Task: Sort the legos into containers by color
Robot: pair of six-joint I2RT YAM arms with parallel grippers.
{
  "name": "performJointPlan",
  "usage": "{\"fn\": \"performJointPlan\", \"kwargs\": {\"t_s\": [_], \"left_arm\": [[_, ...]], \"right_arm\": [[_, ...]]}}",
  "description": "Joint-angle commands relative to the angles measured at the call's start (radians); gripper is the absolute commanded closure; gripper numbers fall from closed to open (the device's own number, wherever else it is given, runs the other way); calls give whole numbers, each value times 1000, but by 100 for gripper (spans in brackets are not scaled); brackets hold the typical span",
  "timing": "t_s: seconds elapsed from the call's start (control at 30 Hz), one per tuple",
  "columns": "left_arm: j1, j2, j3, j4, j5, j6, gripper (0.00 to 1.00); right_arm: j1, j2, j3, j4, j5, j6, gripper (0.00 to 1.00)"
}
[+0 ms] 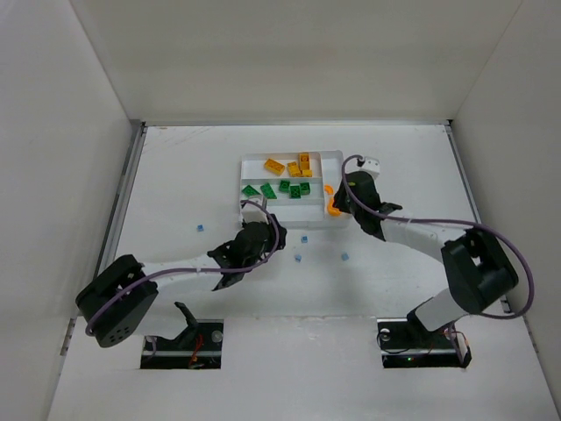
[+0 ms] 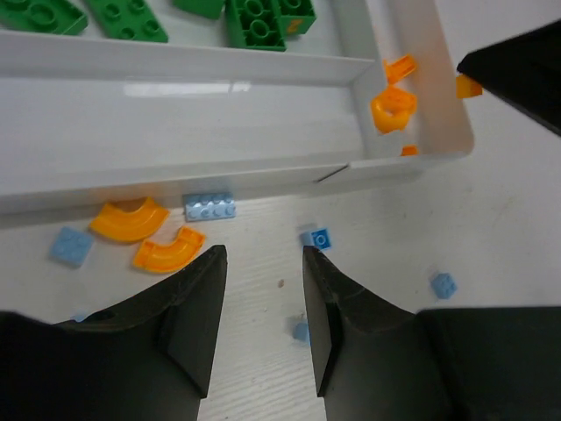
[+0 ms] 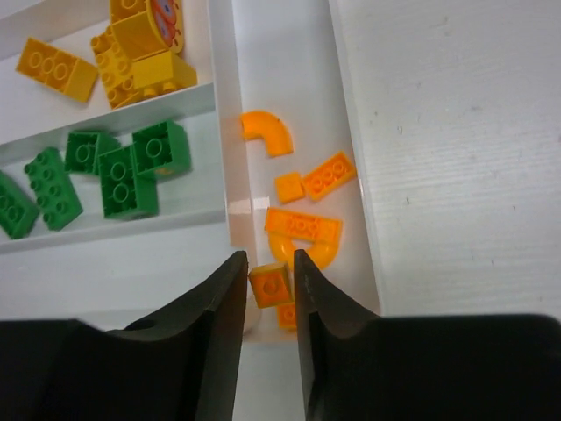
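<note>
Found a shallow, glossy white plastic tray (image 1: pixel 248 160) toward the far edge of the matte white worktop (image 1: pixel 175 175). Saw chunky studded yellow bricks (image 3: pixel 131 53) in its far long slot, studded green bricks (image 3: pixel 114 171) in the middle slot, and only bare smooth plastic in the near one. Spotted flat orange pieces (image 3: pixel 302 226), both plates and quarter-ring curves, in the narrow slot along the tray's right side. Found the right claw (image 3: pixel 268 263) opening around one small square orange brick (image 3: pixel 270 287) with a single round stud, above the near end of that narrow slot. Found the left claw (image 2: pixel 263 259) released and empty, black fingers parted over bare worktop just short of the tray's near wall. Noted two smooth orange curves (image 2: pixel 130 219) and a short light blue strip (image 2: pixel 209 205) on the worktop beside that wall. Saw tiny light blue squares (image 2: pixel 320 238) scattered nearer, well apart.
</note>
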Motion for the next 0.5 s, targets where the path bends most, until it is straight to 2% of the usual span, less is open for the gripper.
{"fn": "performJointPlan", "kwargs": {"t_s": [0.0, 0.07, 0.13, 0.47], "left_arm": [[-20, -47, -39, -10, -121, -31, 62], [-21, -41, -64, -9, -147, -54, 61], [-21, -29, -74, -7, -162, -78, 60], [-14, 94, -45, 5, -170, -94, 57]], "right_arm": [[-35, 74, 117, 69, -14, -53, 60], [-35, 70, 139, 59, -15, -49, 49], [-32, 34, 120, 73, -15, -43, 43], [168, -73, -47, 110, -4, 22, 42]]}}
